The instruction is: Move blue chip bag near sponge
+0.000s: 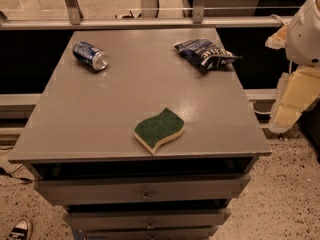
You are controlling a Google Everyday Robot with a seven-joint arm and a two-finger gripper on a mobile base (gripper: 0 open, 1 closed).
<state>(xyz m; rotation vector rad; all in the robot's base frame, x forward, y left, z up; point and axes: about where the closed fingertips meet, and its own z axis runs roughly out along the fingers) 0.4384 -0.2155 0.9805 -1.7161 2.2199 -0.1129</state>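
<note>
- Currently the blue chip bag lies flat at the far right corner of the tabletop, close to the right edge, its length running diagonally
- The sponge sits green side up near the front edge, a little right of centre and well apart from the bag, with bare surface between them
- A soda can lies on its side at the far left, well away from both and no part of the job
- The gripper hangs off the right side of the tabletop, beyond its edge, touching nothing; whether it is spread or pressed together cannot be told from this view
- The bag looks light, soft and crinkly, so it will likely crumple under a pinch rather than resist, and its foil skin is probably slick
- Whatever it holds is probably brittle, so a moderate squeeze seems wiser than a hard one
- The best hold is probably across the narrow width near the middle of the body, where it would hang balanced; a grip on the pointed right end would let it dangle and swing
- Being so light and so near the edge, it could skid off if nudged sideways, so a descent from above looks safest
- The move has not begun: the bag lies ungrasped in its corner
</note>
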